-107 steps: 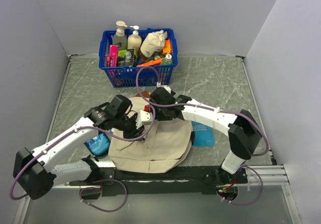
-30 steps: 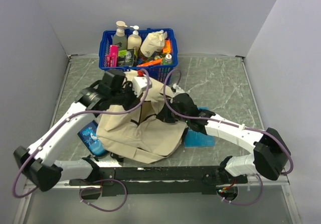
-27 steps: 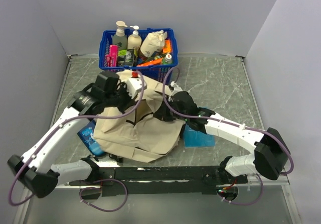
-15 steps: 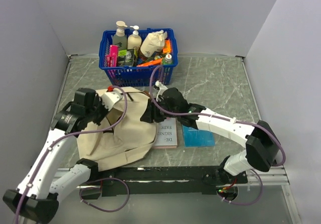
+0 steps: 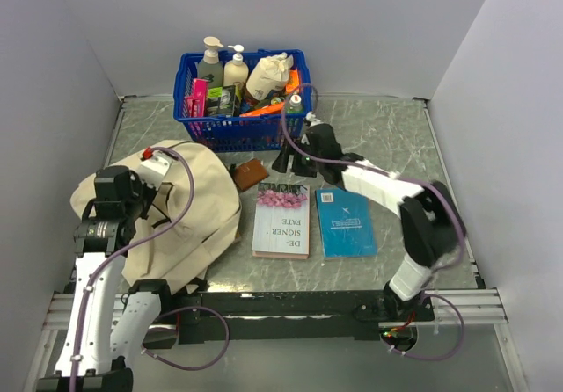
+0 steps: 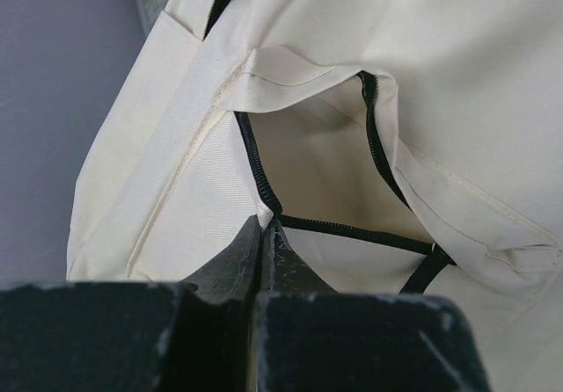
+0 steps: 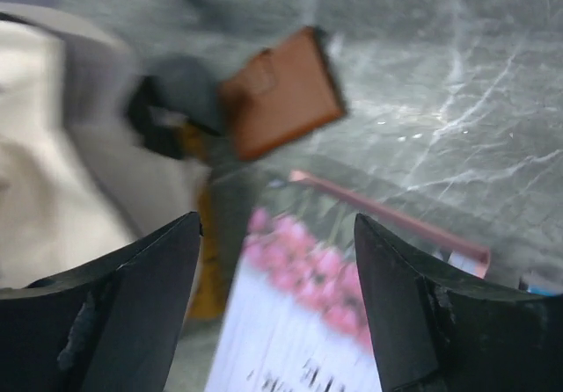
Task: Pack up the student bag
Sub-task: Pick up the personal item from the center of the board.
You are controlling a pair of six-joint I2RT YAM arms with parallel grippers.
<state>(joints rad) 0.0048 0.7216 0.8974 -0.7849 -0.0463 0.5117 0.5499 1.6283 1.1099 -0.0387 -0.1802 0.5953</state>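
The beige student bag [image 5: 189, 212] lies slumped at the left of the table. My left gripper [image 6: 262, 225] is shut on the bag's fabric edge, right at the black zipper [image 6: 255, 159] of an open pocket. In the top view the left gripper [image 5: 139, 209] sits on the bag's left part. My right gripper [image 5: 290, 160] is open and empty, low over the table in front of the basket. In the right wrist view the right gripper [image 7: 277, 264] hovers over a white book with pink flowers [image 7: 343, 322], a brown wallet [image 7: 281, 89] just beyond it.
A blue basket [image 5: 195, 130] full of bottles and packets stands at the back. The brown wallet [image 5: 251, 174], the white book [image 5: 283, 225] and a blue book [image 5: 346, 223] lie side by side mid-table. Grey walls close in left and right.
My left arm has pulled the bag far to the left, uncovering the wallet and the white book. My right gripper has come off the bag and moved back toward the basket.
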